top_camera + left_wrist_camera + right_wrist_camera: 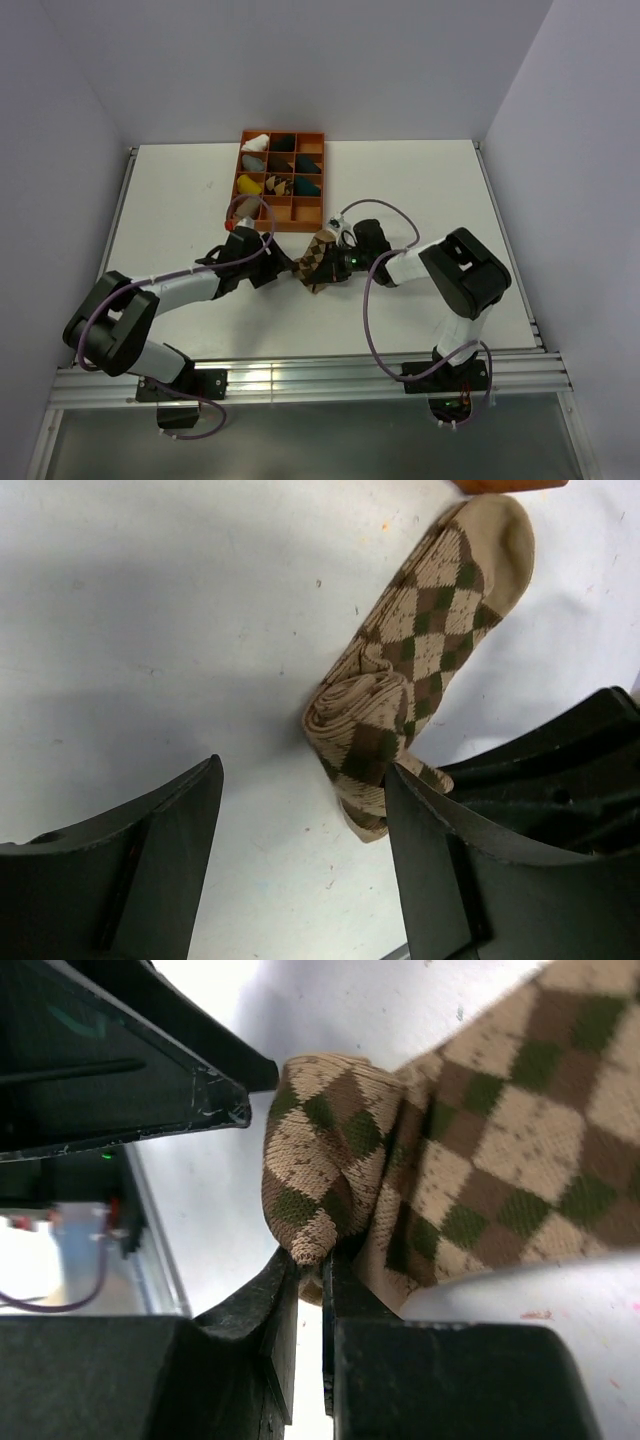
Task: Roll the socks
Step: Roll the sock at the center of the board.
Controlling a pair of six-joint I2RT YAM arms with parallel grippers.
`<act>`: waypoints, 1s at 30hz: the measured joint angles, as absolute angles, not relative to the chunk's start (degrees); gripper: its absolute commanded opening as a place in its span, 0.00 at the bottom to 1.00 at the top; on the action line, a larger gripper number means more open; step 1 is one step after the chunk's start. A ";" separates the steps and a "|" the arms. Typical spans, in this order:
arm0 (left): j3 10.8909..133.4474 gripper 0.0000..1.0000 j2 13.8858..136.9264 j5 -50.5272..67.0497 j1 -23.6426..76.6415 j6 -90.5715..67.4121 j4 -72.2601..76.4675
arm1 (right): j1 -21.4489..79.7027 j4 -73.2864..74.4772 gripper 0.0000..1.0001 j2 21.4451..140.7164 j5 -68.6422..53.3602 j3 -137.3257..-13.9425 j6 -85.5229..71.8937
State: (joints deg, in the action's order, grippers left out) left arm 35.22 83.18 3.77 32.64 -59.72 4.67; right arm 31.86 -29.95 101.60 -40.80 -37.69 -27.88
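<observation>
The right gripper (310, 1260) has its two hard black fingers (255, 1310) drawn almost together. They pinch a soft fold at the near edge of the socks (420, 1170). The knit there is coarse, with tan, brown and dark green diamonds, and it bulges into a rounded lump just beyond the fingertips.

The left gripper (305, 770) stands with its fingers (170, 860) wide apart, smooth and wedge-shaped, holding nothing. The rolled end of the socks (400, 670) lies on the table between them, close against the right-hand finger. In that roll, plain tan ribbed layers coil into a spiral inside the diamond-patterned outer layer. The rest stretches flat and long away from the roll to a rounded tan toe.

From above, the socks (320, 262) lie on the matte white table (420, 190) between the two grippers, just near of an orange tray (309, 211). The tray is a rigid grid of square compartments, several holding small bundles in white, black, teal and yellow.
</observation>
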 measured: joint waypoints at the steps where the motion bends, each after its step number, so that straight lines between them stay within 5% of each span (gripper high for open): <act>1: 34.65 0.70 83.18 4.08 32.67 -60.14 5.34 | 31.09 -32.10 0.00 102.37 -42.06 -37.01 -29.47; 21: 33.98 0.65 89.25 4.45 37.82 -68.49 15.00 | 26.44 -43.77 0.00 106.59 -48.80 -32.60 -40.80; 30: 35.68 0.49 92.31 4.69 37.98 -69.38 16.95 | 25.50 -43.88 0.00 107.15 -49.43 -32.62 -41.56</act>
State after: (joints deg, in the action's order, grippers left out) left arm 35.68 92.31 4.69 37.98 -69.38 16.95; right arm 25.50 -43.88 107.15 -49.43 -32.62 -41.56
